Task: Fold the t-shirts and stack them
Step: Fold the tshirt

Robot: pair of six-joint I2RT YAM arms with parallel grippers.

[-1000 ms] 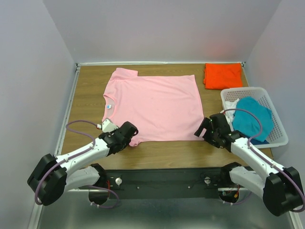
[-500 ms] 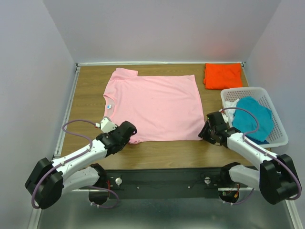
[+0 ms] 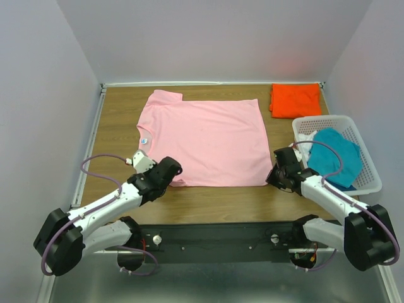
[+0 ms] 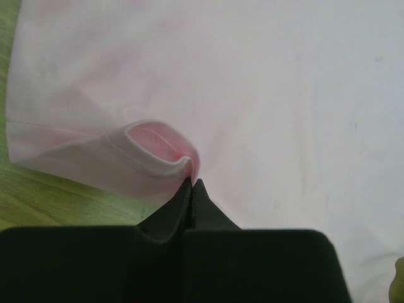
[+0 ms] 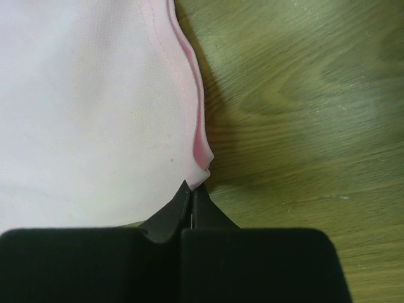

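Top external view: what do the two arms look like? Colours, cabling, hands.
Left arm and right arm: white tubular links, bulky black joints. A lavender cable loops along each. Left hand and right hand are black, fingers tapering to thin tips. No markings visible.

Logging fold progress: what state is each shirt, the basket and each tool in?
pink t-shirt: spread flat, unfolded.
orange t-shirt: folded.
teal t-shirt: crumpled in basket.
basket: upright, holding laundry.
left tool: shut on pink t-shirt hem.
right tool: shut on pink t-shirt corner.
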